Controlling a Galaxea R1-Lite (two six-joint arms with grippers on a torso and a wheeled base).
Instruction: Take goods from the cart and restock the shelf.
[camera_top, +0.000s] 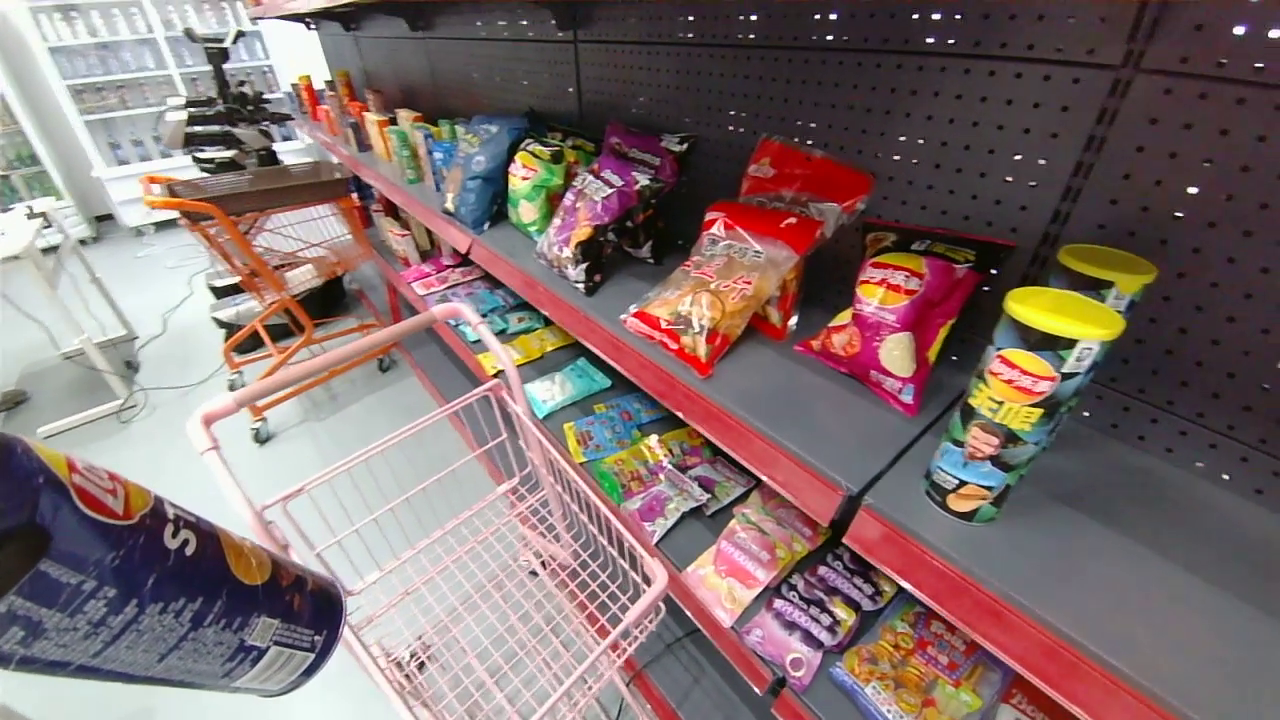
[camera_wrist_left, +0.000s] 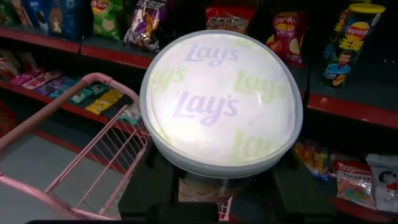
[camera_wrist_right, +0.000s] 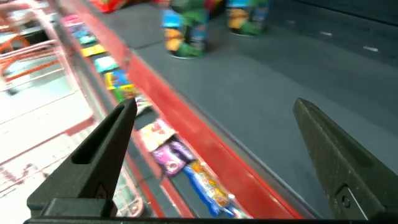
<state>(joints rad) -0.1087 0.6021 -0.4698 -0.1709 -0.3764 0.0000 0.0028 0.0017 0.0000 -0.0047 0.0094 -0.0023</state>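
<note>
- The right gripper (camera_wrist_right: 217, 155) has its fingers (camera_wrist_right: 99, 162) spread wide, with nothing between them.
- It hangs over the grey shelf (camera_wrist_right: 267, 93), near the red front edge.
- The left gripper (camera_wrist_left: 205, 202) pinches the blue chip can (camera_top: 150, 590), whose base (camera_wrist_left: 221, 102) points at the shelf.
- That can lies sideways in the air beside the pink cart (camera_top: 450, 560), well apart from the shelf.

A pale logo is repeated across the white lid (camera_wrist_left: 221, 102). Logo badges are borne by the blue can (camera_top: 150, 590), the yellow-lidded can (camera_top: 1010, 420) and the pink bag (camera_top: 895, 325); finer print cannot be made out.
</note>
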